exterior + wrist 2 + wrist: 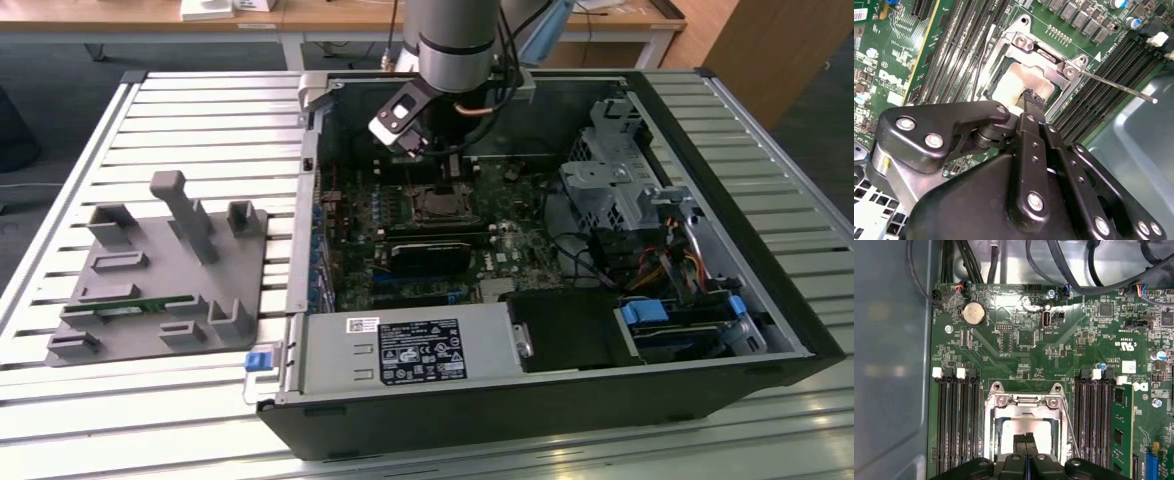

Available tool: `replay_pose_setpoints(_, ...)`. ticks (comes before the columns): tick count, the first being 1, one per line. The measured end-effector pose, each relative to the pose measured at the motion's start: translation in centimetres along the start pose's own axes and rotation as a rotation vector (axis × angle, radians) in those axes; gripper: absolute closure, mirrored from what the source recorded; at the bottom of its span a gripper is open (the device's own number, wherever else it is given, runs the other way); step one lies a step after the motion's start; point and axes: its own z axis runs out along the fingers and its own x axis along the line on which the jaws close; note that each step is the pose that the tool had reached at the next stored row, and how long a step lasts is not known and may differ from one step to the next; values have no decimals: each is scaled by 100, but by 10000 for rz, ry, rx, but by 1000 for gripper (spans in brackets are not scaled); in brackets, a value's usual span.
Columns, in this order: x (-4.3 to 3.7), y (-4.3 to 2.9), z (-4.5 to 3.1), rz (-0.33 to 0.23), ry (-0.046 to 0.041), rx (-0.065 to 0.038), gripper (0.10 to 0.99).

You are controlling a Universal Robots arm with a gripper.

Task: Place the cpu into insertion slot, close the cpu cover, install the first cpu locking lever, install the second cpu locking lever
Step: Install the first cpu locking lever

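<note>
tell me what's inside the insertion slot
The pale cpu sits in the insertion slot, framed by the cpu cover. The gripper hides part of the chip's top.

**Layout inside the computer case [534, 425]**

The cpu [1024, 426] lies in the insertion slot [441, 207], framed by the cpu cover [1025, 401]. Memory slots [956, 425] flank it on 2 sides. A fixture plate [134, 290] lies outside, at the exterior view's left.

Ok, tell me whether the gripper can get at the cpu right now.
Probably yes: the gripper hangs right over the cpu, whose pale top shows bare through the cover cut-out, with nothing between them.
</note>
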Motion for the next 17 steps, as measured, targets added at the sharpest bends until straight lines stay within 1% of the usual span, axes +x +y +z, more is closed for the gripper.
replay_pose_setpoints(4, 1, 2, -71, 0, 0, 0, 980)
replay_pose_setpoints(17, 6, 10, -413, 0, 1, 0, 980)
